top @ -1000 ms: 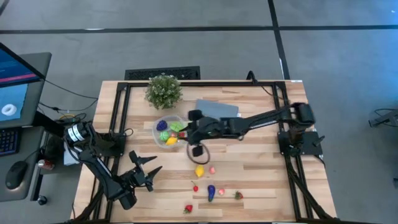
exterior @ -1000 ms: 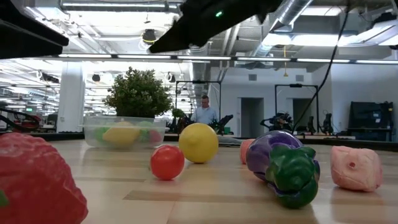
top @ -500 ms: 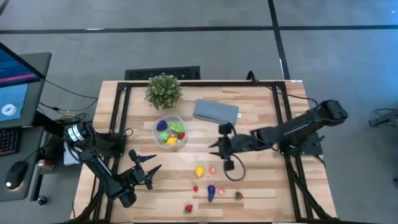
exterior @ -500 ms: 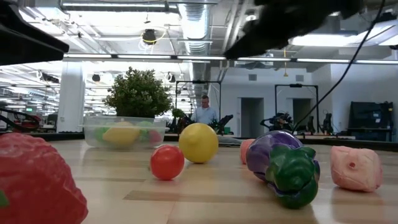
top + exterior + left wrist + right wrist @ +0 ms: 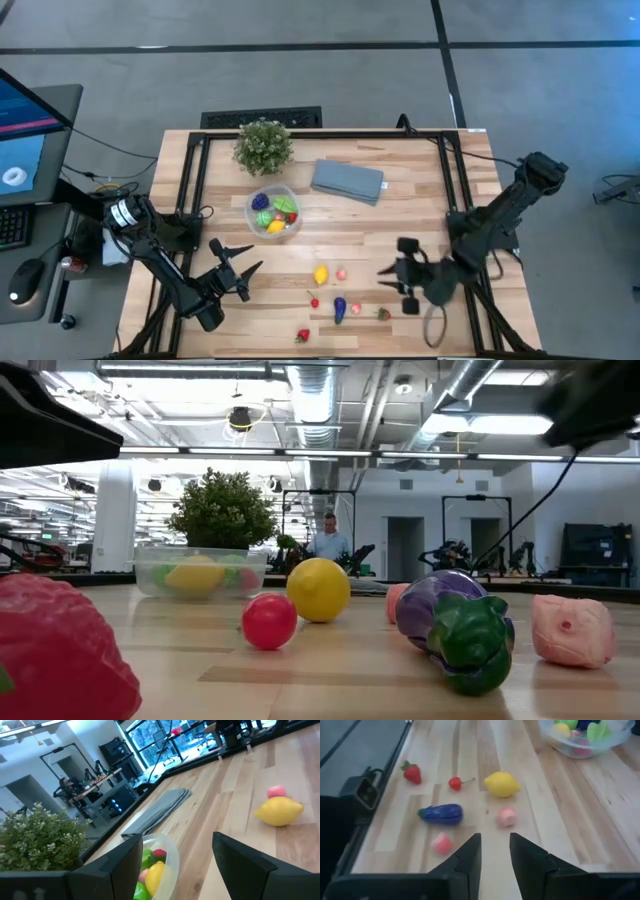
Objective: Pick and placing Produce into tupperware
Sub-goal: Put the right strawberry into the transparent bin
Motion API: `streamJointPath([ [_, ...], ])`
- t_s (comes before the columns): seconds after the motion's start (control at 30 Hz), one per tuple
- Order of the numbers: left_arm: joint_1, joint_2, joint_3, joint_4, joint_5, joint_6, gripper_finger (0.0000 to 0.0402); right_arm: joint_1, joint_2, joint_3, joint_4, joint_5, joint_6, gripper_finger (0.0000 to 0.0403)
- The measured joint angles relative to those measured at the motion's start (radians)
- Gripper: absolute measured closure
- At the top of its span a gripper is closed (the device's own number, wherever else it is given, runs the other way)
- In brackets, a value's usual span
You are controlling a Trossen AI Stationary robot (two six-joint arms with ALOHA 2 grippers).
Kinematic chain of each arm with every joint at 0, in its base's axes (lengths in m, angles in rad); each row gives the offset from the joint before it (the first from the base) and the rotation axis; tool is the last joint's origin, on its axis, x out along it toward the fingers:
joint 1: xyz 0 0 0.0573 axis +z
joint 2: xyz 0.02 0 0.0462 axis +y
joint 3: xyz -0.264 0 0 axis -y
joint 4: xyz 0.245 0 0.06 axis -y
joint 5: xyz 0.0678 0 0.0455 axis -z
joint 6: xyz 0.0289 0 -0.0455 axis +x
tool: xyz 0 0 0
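The tupperware [image 5: 273,212], a small clear round tub, holds yellow, green, blue and red produce. It also shows in the low view [image 5: 200,572] and the right wrist view [image 5: 585,737]. Loose produce lies near the near edge: a lemon [image 5: 321,275], two pink pieces [image 5: 341,273], a cherry [image 5: 314,301], an eggplant [image 5: 340,309] and two strawberries [image 5: 303,336] [image 5: 383,313]. My right gripper [image 5: 385,275] hovers open just right of this cluster, pointing toward the table's left; the pink pieces lie beyond its fingers. My left gripper [image 5: 240,265] waits open at the near left.
A potted plant [image 5: 264,145] stands at the far edge behind the tupperware. A folded grey-blue cloth [image 5: 347,181] lies right of it. Black frame rails run along the table's left and right sides. A person stands far back in the room [image 5: 328,542].
My right gripper has swept from beside the tupperware toward the table's right and near edge, ending just right of the loose produce. The produce and the tupperware have stayed where they were.
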Motion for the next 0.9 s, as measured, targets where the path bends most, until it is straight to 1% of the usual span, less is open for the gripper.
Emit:
streamJointPath([
  [0.1,0.011,0.0,0.0,0.0,-0.004,0.0,0.0171,0.107,0.028,0.0,-0.002,0.131,0.098,0.0278],
  [0.17,0.017,0.0,0.0,0.0,-0.004,0.0,0.0171,0.158,0.06,0.0,-0.002,0.181,0.171,0.0278],
  [0.23,0.022,0.0,0.0,0.004,-0.004,0.0,0.0171,0.192,0.096,0.0,-0.002,0.208,0.259,0.0278],
  [0.33,0.024,0.0,0.0,0.004,-0.007,0.0,0.0171,0.224,0.161,0.0,0.015,0.211,0.379,0.0273],
  [0.43,0.026,0.0,0.0,0.004,-0.009,0.0,0.0171,0.247,0.224,0.0,0.075,0.215,0.444,0.0255],
  [0.73,0.046,0.0,0.0,0.017,-0.01,0.0,0.0171,0.284,0.341,0.001,0.234,0.215,0.522,0.0175],
  [0.8,0.047,0.0,0.0,0.028,-0.01,0.0,0.0171,0.292,0.365,0.001,0.268,0.215,0.524,0.0167],
  [0.9,0.047,0.0,0.0,0.035,-0.01,0.0,0.0171,0.306,0.395,0.002,0.307,0.221,0.525,0.0164],
])
